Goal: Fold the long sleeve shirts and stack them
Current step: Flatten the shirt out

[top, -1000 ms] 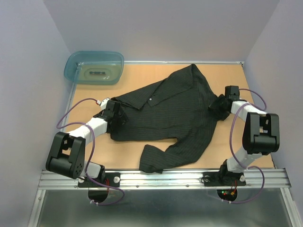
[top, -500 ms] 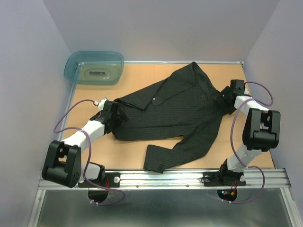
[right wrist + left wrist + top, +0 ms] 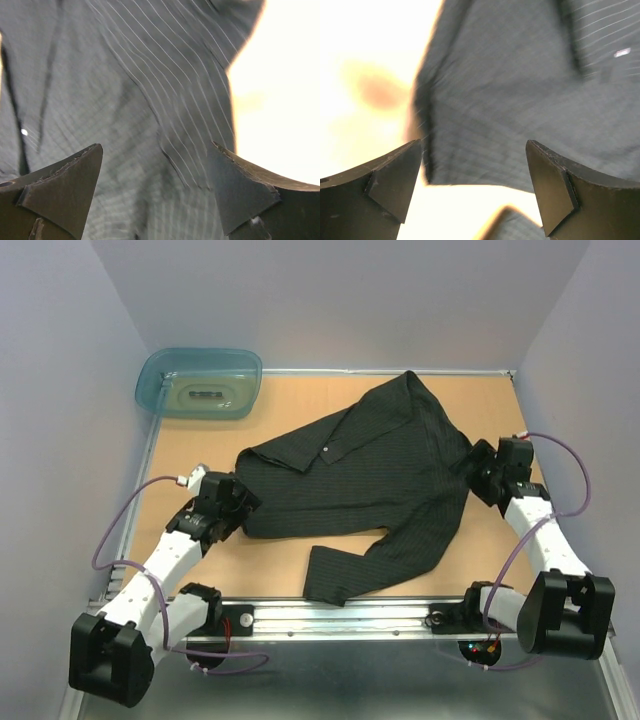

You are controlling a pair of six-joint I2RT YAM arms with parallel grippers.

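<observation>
The top view looks down from above and behind the arms over the whole worktop point(image 3: 300, 395). The wrist views look out between the left claw point(image 3: 474, 150) and right claw point(image 3: 156, 147), very near the shirt point(image 3: 380, 465), which all three share.

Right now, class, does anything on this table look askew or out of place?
The black pinstriped shirt lies diagonally across the table, rumpled, one sleeve bent back toward the near edge. Nothing looks spilled or damaged.
</observation>
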